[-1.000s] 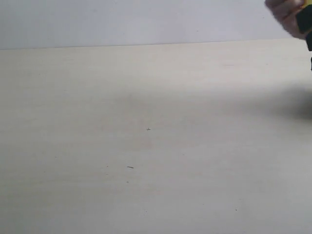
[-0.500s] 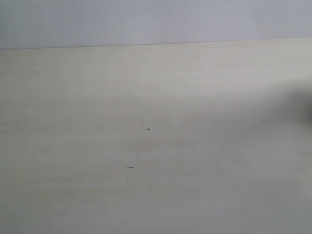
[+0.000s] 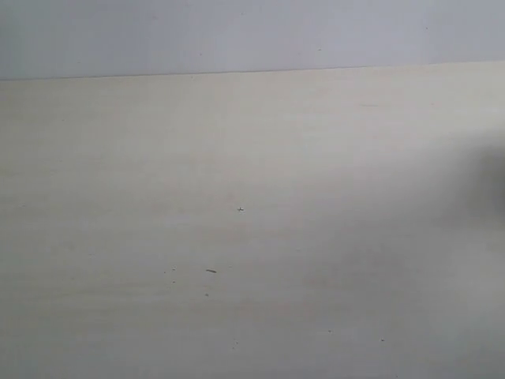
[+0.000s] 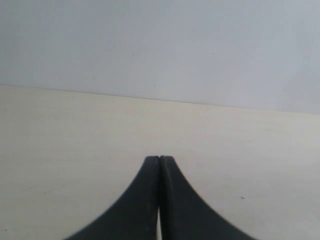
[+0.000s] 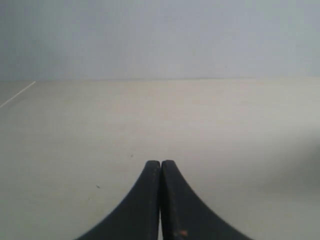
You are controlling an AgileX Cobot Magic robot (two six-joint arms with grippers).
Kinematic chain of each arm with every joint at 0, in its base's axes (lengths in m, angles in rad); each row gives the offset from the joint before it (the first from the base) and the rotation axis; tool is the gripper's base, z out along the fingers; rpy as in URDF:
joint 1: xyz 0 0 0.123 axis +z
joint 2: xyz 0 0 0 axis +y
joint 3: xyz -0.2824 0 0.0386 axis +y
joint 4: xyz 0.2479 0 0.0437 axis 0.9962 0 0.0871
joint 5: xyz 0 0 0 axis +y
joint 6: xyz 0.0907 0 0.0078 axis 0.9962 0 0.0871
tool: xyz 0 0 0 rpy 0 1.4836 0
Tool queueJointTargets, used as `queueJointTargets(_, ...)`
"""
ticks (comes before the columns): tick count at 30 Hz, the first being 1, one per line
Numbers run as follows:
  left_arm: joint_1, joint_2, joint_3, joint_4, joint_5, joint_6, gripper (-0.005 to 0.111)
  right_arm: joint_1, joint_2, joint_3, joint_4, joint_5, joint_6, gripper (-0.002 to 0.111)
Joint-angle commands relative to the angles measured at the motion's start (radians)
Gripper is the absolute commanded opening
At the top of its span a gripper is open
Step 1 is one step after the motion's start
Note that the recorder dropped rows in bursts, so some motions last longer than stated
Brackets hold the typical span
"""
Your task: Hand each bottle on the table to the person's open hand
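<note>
Plainly, the exterior view shows only the wide, pale beige, faintly wood-grained counter (image 3: 252,237) with a few dark specks, a grey-white wall (image 3: 237,35) behind it and a soft shadow (image 3: 485,181) at its right edge; no bottle and no open hand appears. In the left wrist view the black left claw (image 4: 159,159) is pressed closed on nothing above the counter. In the right wrist view the black right claw (image 5: 160,163) is likewise closed and empty. By this, the handovers look finished, though a bottle outside the frames cannot be ruled out.
</note>
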Motion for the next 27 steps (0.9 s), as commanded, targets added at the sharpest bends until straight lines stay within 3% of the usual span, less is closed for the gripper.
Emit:
queueJointTargets(1,0.001,-0.006,0.0,0.007,-0.002,-0.004,0.0,-0.004,-0.005,0.007,0.016,0.048,0.013,0.0)
queueJointTargets(16,0.001,-0.006,0.0,0.007,-0.002,-0.004,0.0,-0.004,-0.005,0.007,-0.005,0.027,0.011,0.0)
queueJointTargets(20,0.001,-0.006,0.0,0.007,-0.002,-0.004,0.0,-0.004,-0.005,0.065,-0.057,-0.216,-0.005,0.0)
queueJointTargets(22,0.001,-0.006,0.0,0.007,-0.003,-0.004,0.0,-0.011,-0.005,0.157,-0.109,-0.422,-0.005,0.0)
queueJointTargets(27,0.001,-0.006,0.0,0.007,-0.003,-0.004,0.0,-0.016,-0.005,0.407,-0.13,-0.698,-0.017,0.0)
